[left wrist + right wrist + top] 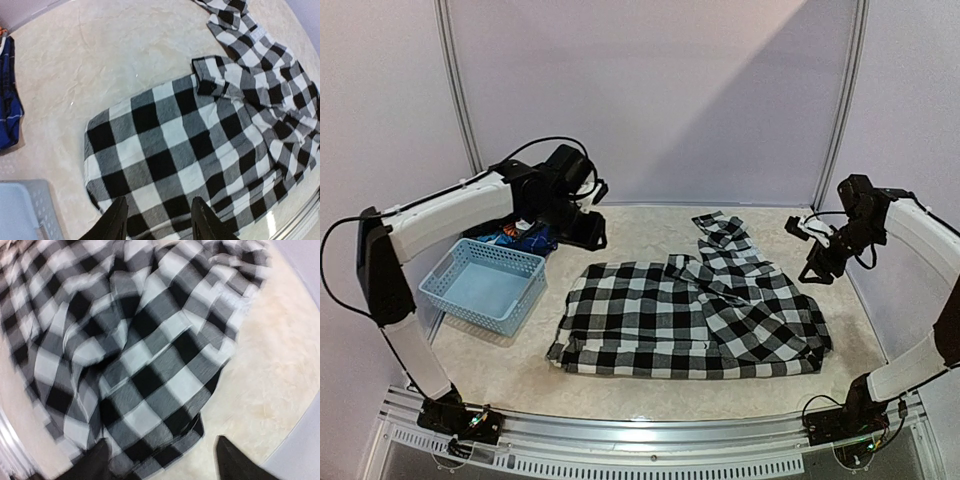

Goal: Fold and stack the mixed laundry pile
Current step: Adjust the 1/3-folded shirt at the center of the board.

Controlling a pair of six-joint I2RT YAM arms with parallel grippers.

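Note:
The black-and-white checked shirt (690,315) lies partly folded in the middle of the table, with a sleeve reaching toward the back. My left gripper (588,232) hovers above the table behind the shirt's left end. In the left wrist view it (159,222) is open and empty over the shirt (200,130). My right gripper (817,270) hangs above the shirt's right edge. In the blurred right wrist view it (165,460) is open and empty over the shirt's corner (140,350). A dark blue printed piece (520,237) lies behind the basket and also shows in the left wrist view (9,100).
A light blue perforated basket (485,285) stands at the left of the table, and its corner shows in the left wrist view (25,210). Walls close the back and sides. A metal rail runs along the table's near edge.

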